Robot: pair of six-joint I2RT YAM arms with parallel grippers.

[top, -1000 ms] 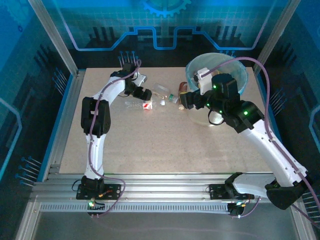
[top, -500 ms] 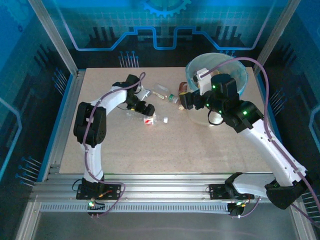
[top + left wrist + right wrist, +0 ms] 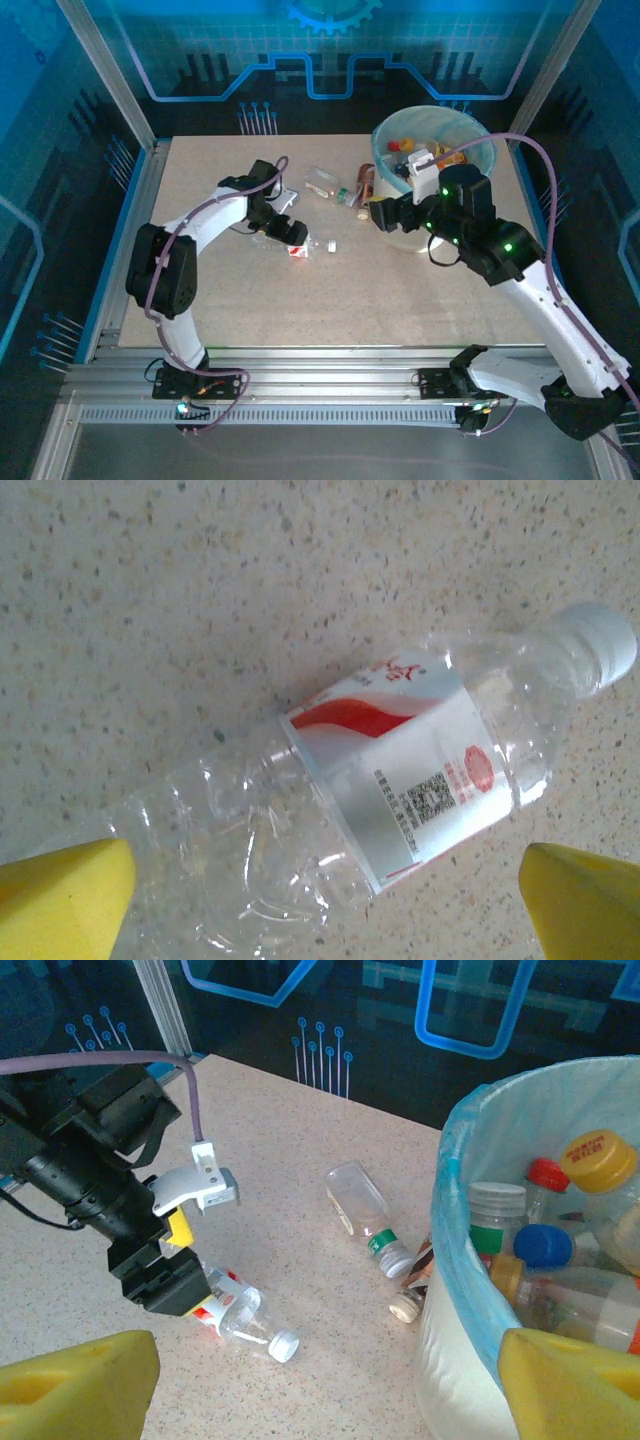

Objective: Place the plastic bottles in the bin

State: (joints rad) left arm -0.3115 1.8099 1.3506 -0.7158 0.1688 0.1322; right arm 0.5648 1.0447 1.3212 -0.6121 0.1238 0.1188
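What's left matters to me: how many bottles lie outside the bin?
3: a red-labelled one below the left jaws, a green-labelled one mid-table, a third against the bin. More may hide behind it.

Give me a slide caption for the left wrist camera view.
Open left hand straddling a crumpled clear bottle with a red-and-white label, lying on the speckled table.

- Bottle (image 3: 300, 830): clear glossy plastic, crumpled; label (image 3: 410, 770) looked smooth, possibly film.
- Table (image 3: 200, 600): speckled, matt, finely grained.
- Finger pads (image 3: 60, 895): yellow, matt, foam-like.
- Bin (image 3: 450, 1385) was smooth white plastic; liner (image 3: 465, 1210) thin translucent blue film.
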